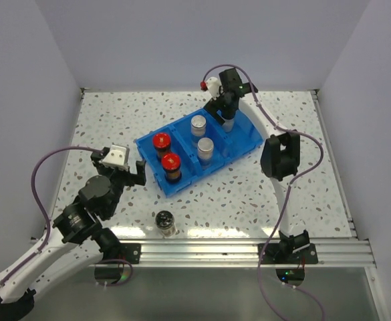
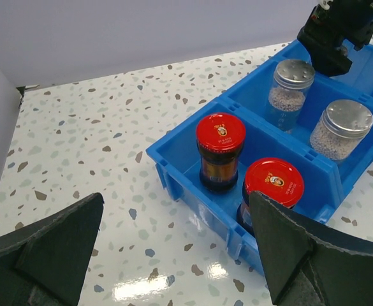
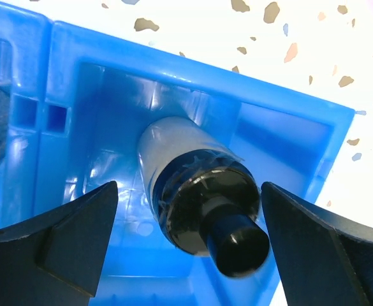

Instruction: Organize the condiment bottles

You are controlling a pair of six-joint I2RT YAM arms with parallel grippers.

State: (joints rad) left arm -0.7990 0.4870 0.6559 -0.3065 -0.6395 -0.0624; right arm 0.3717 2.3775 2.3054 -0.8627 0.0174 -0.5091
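Speckled white bench [image 1: 115, 114], enclosed by plain pale walls [image 1: 182, 40] on the left, far and right sides. A blue three-compartment bin [image 1: 242, 139] sits at an angle near the bench centre.

Contents of the bin:
- Left compartment: far red-capped jar [image 1: 162, 142] and near red-capped jar [image 1: 172, 164], both upright, close together.
- Middle compartment: far silver-capped jar [image 1: 198, 125] and near silver-capped jar [image 1: 205, 148], both upright, with pale granules visible through the clear bodies in the left wrist view.
- Right compartment: one black-capped jar [image 3: 192, 191], at the far end of the compartment.

A loose black-capped jar [image 1: 165, 223] stands on the bench outside the bin, near the front edge, well apart from the bin.

Right hand [image 1: 226, 110]: positioned over the far end of the right compartment, directly above the black-capped jar. The fingers [image 3: 58, 236] stand wide on either side of the jar. Blue bin floor shows between the left finger and the jar; nothing is gripped.

Left hand [image 1: 129, 170]: positioned just to the left of the bin, pointing toward the left compartment. Its fingers [image 2: 46, 255] are spread wide and carry nothing.
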